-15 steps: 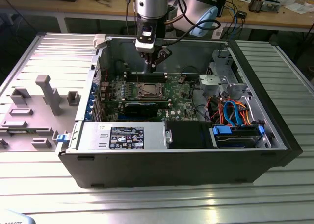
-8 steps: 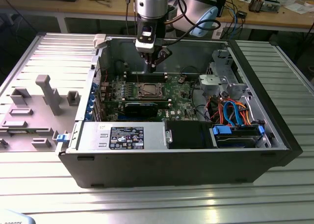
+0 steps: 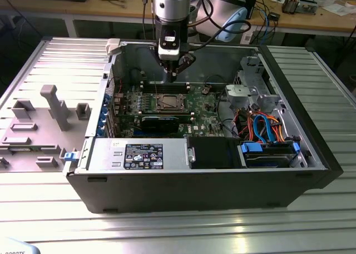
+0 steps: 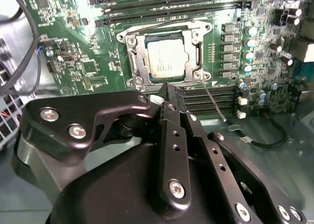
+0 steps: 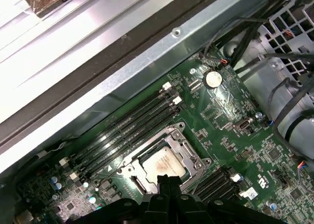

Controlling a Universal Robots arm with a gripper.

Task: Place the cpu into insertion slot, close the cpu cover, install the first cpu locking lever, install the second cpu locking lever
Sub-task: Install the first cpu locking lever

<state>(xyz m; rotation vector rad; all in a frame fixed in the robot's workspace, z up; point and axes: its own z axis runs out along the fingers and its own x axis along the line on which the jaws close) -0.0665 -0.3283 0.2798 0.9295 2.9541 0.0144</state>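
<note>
The cpu (image 4: pixel 166 61), a flat silver-grey square, lies in the insertion slot (image 3: pixel 168 103) on the green board. The cpu cover (image 4: pixel 198 52), a silvery frame, lies down around the chip; in the first wrist view the cpu (image 5: pixel 164 162) shows through the cover (image 5: pixel 194 160). A thin locking lever (image 4: pixel 214 102) sticks out loose from one socket corner. Another thin rod (image 4: pixel 157 26) runs along the opposite side. My gripper (image 3: pixel 173 73) hangs above the board just behind the socket, fingers together and holding nothing. Its black tips (image 4: pixel 169 89) (image 5: pixel 164 179) sit beside the socket edge.
Long black memory slots (image 4: pixel 211 94) flank the socket. A black card with a green stripe (image 3: pixel 159 122) stands in front of it. The drive cage (image 3: pixel 250 93) and coloured cables (image 3: pixel 261 126) fill the exterior view's right. The case walls (image 3: pixel 194 182) surround the board.
</note>
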